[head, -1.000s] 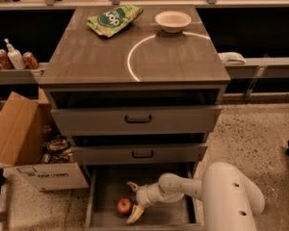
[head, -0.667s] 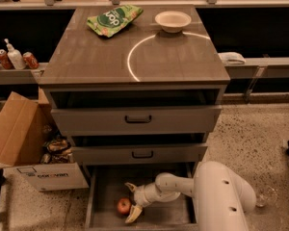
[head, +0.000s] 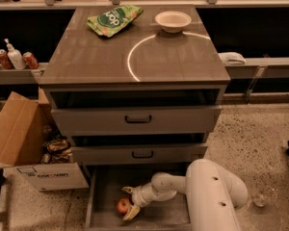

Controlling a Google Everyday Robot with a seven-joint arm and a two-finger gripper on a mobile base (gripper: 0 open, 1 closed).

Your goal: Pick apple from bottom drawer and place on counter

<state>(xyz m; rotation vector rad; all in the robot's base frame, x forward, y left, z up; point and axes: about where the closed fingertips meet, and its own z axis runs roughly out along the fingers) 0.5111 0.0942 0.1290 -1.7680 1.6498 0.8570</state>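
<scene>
The small red apple (head: 123,206) lies on the grey floor of the open bottom drawer (head: 102,186), toward its left side. My gripper (head: 128,202) reaches into the drawer from the right on a white arm (head: 212,194). Its two pale fingers are spread, one above the apple (head: 128,190) and one below it (head: 131,213), with the apple between them at their tips. The counter (head: 96,57) is the grey-brown cabinet top above, marked with a thin white arc (head: 135,49).
A green chip bag (head: 113,18) and a white bowl (head: 173,20) sit at the back of the counter. Two upper drawers (head: 137,119) stand slightly open. A cardboard box (head: 26,148) is on the floor to the left. Soda cans (head: 29,59) stand on the left ledge.
The arm has shifted slightly left and the gripper has closed in around the apple. The apple has not moved.
</scene>
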